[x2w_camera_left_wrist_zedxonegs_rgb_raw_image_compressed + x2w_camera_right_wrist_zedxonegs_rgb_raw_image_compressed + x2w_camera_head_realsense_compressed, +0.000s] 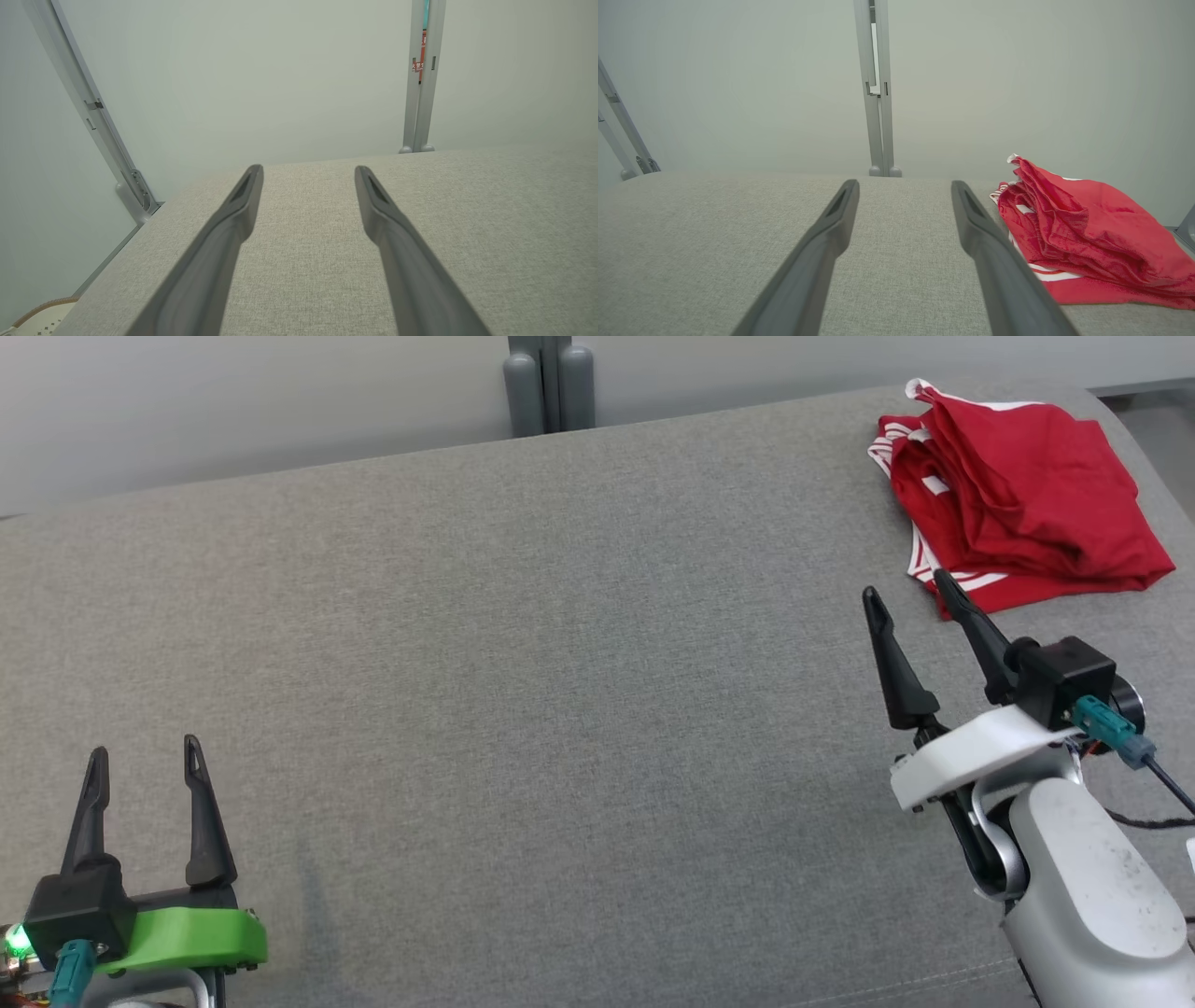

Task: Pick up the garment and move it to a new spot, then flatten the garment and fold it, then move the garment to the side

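One red garment (1027, 495) with white trim lies bunched in loose folds at the far right corner of the grey fabric counter (523, 663). Soft, light and limp, it will likely sag, so pinch a layered edge. The right gripper (904, 582) hovers beside its near edge, fingers apart. The left gripper (145, 747) sits at the near left, fingers apart too.

The garment (1027, 495) is creased red cloth with white trim. The surface (523, 663) is matt grey woven fabric. The right gripper (906, 582) has smooth, matt, dark plastic fingers (898, 672).
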Available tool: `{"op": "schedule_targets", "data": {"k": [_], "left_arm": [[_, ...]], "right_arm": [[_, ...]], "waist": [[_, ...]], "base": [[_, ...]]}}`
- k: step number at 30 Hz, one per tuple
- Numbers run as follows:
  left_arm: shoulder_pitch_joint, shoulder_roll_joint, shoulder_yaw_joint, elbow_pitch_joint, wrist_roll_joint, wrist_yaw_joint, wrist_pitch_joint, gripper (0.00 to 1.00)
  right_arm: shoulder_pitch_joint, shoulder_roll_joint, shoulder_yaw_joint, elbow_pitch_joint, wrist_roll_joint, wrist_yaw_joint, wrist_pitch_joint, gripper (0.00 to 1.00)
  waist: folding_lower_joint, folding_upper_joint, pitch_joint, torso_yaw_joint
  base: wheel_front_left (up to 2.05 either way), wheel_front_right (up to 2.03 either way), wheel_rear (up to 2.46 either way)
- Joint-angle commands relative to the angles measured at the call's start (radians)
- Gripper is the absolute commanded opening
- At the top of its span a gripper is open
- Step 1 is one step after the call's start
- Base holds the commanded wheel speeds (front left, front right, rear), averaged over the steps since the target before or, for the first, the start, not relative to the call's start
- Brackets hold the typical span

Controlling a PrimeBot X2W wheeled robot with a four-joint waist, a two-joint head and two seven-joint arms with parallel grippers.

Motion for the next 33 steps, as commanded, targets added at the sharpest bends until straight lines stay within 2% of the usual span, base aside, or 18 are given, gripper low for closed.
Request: {"op": "schedule_targets", "data": {"k": [1, 9, 20, 33], "left_arm": [[0.018, -0.004, 0.0, 0.012, -0.005, -0.002, -0.002, 1.0], [0.011, -0.012, -0.004, 0.05, 0.0, -0.006, -0.002, 1.0], [0.005, -0.018, 0.004, 0.078, -0.005, -0.018, -0.002, 1.0], [-0.024, -0.017, 0.011, 0.092, -0.003, -0.037, -0.002, 1.0]], "right_arm": [[0.033, 0.009, -0.022, -0.014, -0.007, -0.001, -0.002, 1.0], [0.138, 0.046, -0.089, -0.065, -0.049, -0.001, -0.002, 1.0], [0.191, 0.109, -0.149, -0.078, -0.09, -0.001, -0.002, 1.0], [0.189, 0.127, -0.147, -0.053, -0.093, -0.001, -0.002, 1.0]], "waist": [[0.0001, 0.0, -0.022, 0.025], [0.0001, 0.0, -0.045, 0.049], [0.0001, 0.0, -0.076, 0.069], [0.0001, 0.0, -0.078, 0.061]], "base": [[0.0, 0.0, 0.0], [0.0, 0.0, 0.0], [0.0, 0.0, 0.0], [0.0, 0.0, 0.0]]}}
